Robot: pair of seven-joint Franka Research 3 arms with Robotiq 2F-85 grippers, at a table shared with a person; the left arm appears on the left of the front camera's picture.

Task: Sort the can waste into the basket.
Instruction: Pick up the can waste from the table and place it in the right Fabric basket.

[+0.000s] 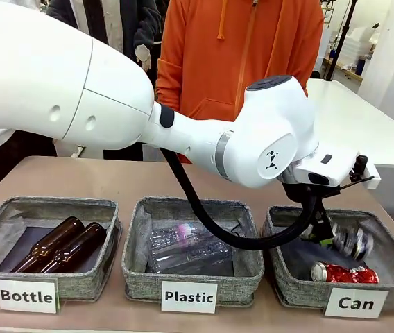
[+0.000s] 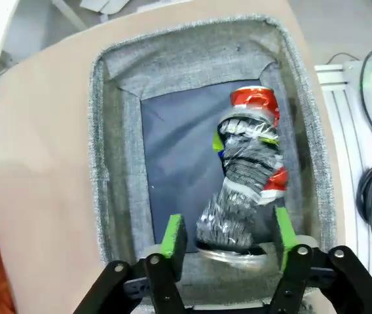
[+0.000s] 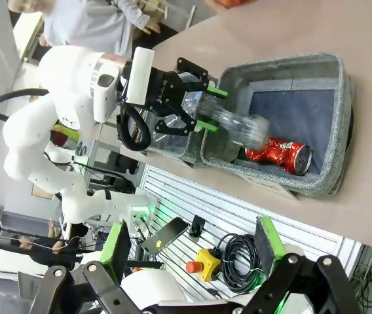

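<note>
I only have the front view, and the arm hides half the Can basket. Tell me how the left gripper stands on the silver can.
Observer: In the left wrist view, the left gripper hangs over the Can basket. The silver-and-black can is between its pads, with a gap at one pad, so the gripper looks open.
Operator: Now give me the red can.
Observer: The red can lies on the dark lining, partly under the silver one.
Operator: Report the right gripper.
Observer: In the right wrist view, the right gripper is open with nothing between its fingers, and it is well back from the basket.
</note>
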